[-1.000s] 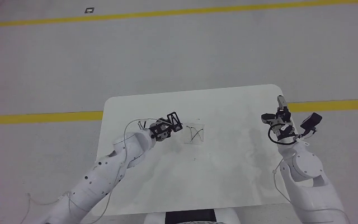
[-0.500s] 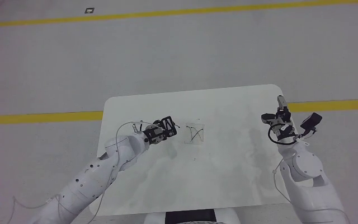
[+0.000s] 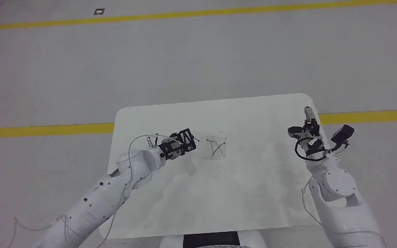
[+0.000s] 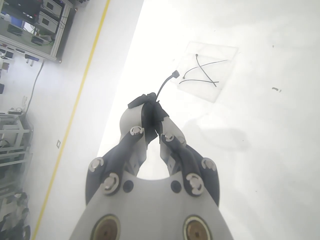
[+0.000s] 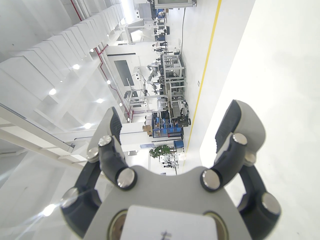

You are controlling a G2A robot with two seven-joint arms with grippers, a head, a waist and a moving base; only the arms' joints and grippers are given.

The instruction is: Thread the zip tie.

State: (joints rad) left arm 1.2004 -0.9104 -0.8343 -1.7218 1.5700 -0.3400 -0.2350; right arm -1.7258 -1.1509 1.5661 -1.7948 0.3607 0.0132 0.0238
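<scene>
A black zip tie [image 4: 166,82] sticks out from my left gripper [image 4: 152,103], which is shut on its tail end; the tie's square head points toward a clear sheet. In the top view that gripper [image 3: 185,141] hangs just left of the clear sheet [image 3: 216,147] near the table's middle. Several more black zip ties [image 4: 203,72] lie crossed on the sheet [image 4: 225,53]. My right gripper [image 5: 172,123] is open and holds nothing, raised near the table's right edge [image 3: 308,121].
The white table [image 3: 248,186] is bare apart from the sheet and a few small dark specks [image 4: 275,89]. A yellow floor line [image 3: 56,129] runs behind the table. Shelving and equipment [image 4: 30,13] stand far off beyond the table's edge.
My left gripper drew back leftward from the sheet a second ago and has held still since. The right gripper shifted very slightly left.
</scene>
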